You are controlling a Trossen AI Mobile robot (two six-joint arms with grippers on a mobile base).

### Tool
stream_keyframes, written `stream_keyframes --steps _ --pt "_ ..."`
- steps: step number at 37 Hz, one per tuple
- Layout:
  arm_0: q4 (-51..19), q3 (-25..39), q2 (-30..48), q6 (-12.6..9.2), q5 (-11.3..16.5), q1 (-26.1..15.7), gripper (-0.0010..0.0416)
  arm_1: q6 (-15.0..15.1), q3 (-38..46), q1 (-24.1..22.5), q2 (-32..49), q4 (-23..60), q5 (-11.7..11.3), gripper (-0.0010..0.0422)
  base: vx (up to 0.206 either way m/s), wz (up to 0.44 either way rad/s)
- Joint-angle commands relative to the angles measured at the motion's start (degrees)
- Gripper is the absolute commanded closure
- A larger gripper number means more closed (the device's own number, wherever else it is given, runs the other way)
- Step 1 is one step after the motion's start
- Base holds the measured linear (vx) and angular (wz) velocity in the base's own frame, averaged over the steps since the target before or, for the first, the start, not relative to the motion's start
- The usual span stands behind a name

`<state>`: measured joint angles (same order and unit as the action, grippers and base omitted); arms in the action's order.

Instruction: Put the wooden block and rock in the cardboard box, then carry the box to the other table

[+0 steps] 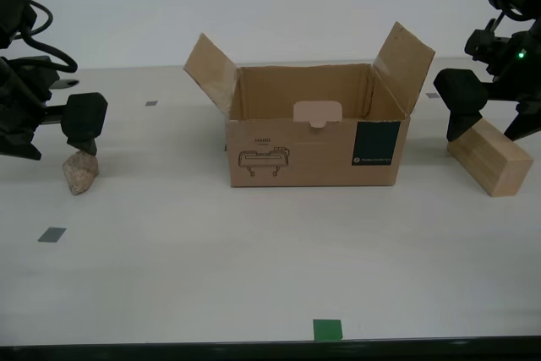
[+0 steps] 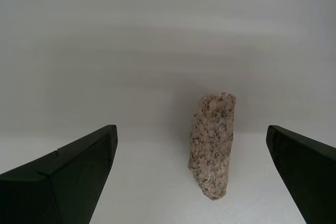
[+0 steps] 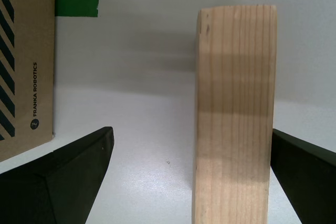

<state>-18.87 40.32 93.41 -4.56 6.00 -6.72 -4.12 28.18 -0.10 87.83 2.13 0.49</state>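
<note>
Looking along the second gripper [image 2: 191, 177], its wrist view shows the rock [image 2: 212, 144] elongated between wide-open jaws, untouched; the exterior view shows only a lump at that view's left. The first gripper [image 3: 191, 177] straddles the wooden block [image 3: 234, 114], jaws open, one fingertip seemingly touching. Both grippers' bodies are cropped. The cardboard box [image 1: 314, 128] stands open mid-table.
</note>
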Motion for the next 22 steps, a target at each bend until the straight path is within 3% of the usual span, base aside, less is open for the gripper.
stream_keyframes --steps 1,10,17,22 --pt "0.0 0.0 0.0 -0.2 -0.1 -0.1 0.0007 0.0 0.0 0.0 0.0 -0.3 -0.1 0.0023 0.0 0.0" --pt "0.0 0.0 0.0 -0.2 -0.1 -0.1 0.0007 0.0 0.0 0.0 -0.1 -0.8 0.0 0.0023 0.0 0.0" --pt "0.0 0.0 0.0 -0.2 -0.1 -0.1 0.0007 -1.0 0.0 0.0 0.0 0.2 5.8 0.0023 0.0 0.0" --pt "0.1 0.0 0.0 -0.2 -0.1 -0.2 0.0007 -3.7 -0.1 0.0 0.0 2.3 5.9 0.0023 0.0 0.0"
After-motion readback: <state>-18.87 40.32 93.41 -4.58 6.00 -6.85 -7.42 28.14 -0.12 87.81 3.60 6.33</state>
